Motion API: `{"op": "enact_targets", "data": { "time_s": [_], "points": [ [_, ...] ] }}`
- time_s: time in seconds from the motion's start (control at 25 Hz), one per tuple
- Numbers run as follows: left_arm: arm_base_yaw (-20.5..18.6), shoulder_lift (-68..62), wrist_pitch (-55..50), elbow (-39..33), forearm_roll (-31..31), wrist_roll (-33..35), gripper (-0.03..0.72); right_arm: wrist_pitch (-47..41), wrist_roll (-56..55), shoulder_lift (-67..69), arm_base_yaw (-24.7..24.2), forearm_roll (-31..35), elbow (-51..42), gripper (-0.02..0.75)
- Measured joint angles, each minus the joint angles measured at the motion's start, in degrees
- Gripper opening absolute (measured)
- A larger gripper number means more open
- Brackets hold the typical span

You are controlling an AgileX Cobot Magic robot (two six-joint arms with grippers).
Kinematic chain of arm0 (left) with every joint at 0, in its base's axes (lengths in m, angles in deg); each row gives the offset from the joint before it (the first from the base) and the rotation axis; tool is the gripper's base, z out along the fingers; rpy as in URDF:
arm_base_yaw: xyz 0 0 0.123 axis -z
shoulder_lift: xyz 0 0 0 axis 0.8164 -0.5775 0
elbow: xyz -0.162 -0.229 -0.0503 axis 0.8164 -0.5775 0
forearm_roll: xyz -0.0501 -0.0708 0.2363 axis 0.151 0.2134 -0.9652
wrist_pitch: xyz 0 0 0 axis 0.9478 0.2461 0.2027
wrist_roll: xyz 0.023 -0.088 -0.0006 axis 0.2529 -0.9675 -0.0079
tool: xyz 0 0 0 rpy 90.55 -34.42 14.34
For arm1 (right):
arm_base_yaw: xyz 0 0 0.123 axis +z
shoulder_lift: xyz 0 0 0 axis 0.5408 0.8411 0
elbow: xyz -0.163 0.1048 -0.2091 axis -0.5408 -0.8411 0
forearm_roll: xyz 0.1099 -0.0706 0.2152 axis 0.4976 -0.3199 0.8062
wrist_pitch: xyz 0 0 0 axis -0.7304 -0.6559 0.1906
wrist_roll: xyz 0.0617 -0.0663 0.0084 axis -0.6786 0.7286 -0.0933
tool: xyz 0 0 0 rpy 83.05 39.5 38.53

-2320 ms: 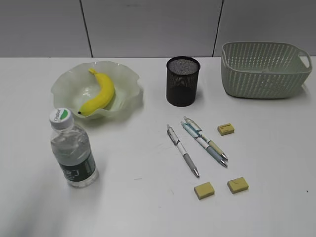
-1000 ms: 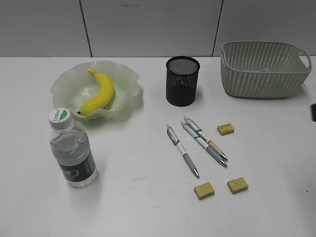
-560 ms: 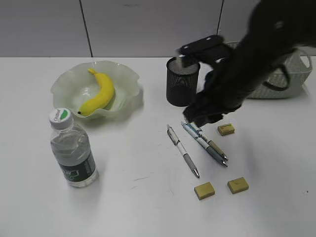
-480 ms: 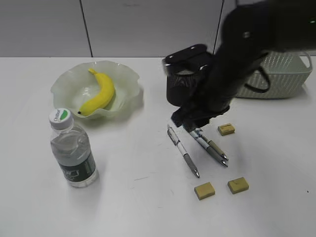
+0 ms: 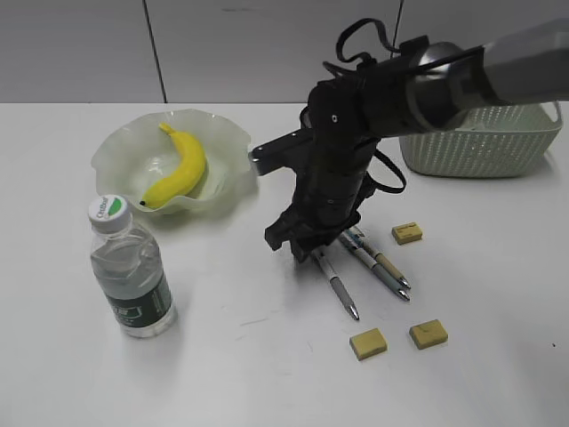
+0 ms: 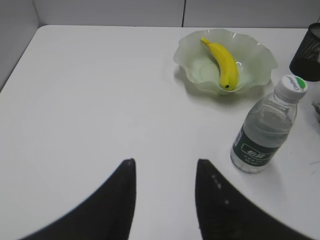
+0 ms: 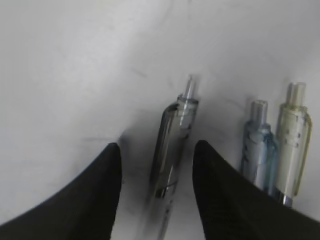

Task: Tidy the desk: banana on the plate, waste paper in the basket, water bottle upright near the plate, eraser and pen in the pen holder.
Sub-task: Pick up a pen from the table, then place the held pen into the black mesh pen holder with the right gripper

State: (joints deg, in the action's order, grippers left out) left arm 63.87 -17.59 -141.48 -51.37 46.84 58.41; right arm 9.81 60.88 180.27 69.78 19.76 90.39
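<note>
My right gripper (image 5: 305, 246) is open and low over the desk (image 5: 231, 356), its fingers straddling the top end of the leftmost of three pens (image 5: 339, 288). The right wrist view shows that pen (image 7: 173, 137) between the two fingers, untouched, with my gripper (image 7: 156, 149) around it and two more pens (image 7: 260, 150) to the right. The banana (image 5: 182, 167) lies in the plate (image 5: 227, 133). The water bottle (image 5: 131, 271) stands upright in front of the plate. Three yellow erasers (image 5: 406, 233) lie near the pens. My left gripper (image 6: 165, 165) is open and empty over bare desk. The pen holder is hidden behind my right arm in the exterior view and shows at the left wrist view's edge (image 6: 307, 50). No waste paper shows.
The basket (image 5: 498, 147) stands at the back right, partly behind my right arm. Two erasers (image 5: 367, 342) lie at the front right. The left wrist view shows the bottle (image 6: 267, 132) and the plate (image 6: 260, 55) with the banana (image 6: 222, 62) to its left.
My right arm came in from the right, swept past the pen holder and came down over the leftmost pen. Nothing on the desk has moved.
</note>
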Motion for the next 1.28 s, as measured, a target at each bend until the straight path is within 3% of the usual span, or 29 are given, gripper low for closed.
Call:
{"op": "enact_targets", "data": {
  "time_s": [0.16,0.32,0.48,0.64,0.72,0.88,1.0,1.12,1.28],
  "points": [
    [0.0,0.0,0.0,0.0,0.0,0.0,0.298,-0.2,-0.8,2.4,0.0,0.0,1.1,0.343],
    [0.0,0.0,0.0,0.0,0.0,0.0,0.29,-0.4,-2.2,2.4,0.0,0.0,1.3,0.133],
    [0.0,0.0,0.0,0.0,0.0,0.0,0.289,3.0,-2.5,-3.3,0.0,0.1,-0.9,0.137],
    [0.0,0.0,0.0,0.0,0.0,0.0,0.289,27.6,-2.9,-19.1,-0.6,-1.8,-8.5,0.137],
    [0.0,0.0,0.0,0.0,0.0,0.0,0.288,47.1,-2.9,-24.5,-2.1,-6.0,-13.1,0.137],
    [0.0,0.0,0.0,0.0,0.0,0.0,0.288,72.9,-0.8,-21.9,-7.8,-4.6,-17.4,0.137],
    [0.0,0.0,0.0,0.0,0.0,0.0,0.288,81.6,-0.6,-14.2,-11.8,-0.5,-18.1,0.137],
    [0.0,0.0,0.0,0.0,0.0,0.0,0.288,85.8,-0.6,-8.9,-12.7,0.3,-18.4,0.144],
    [0.0,0.0,0.0,0.0,0.0,0.0,0.288,86.3,-1.0,-5.3,-12.7,0.1,-18.4,0.291]
  ]
}}
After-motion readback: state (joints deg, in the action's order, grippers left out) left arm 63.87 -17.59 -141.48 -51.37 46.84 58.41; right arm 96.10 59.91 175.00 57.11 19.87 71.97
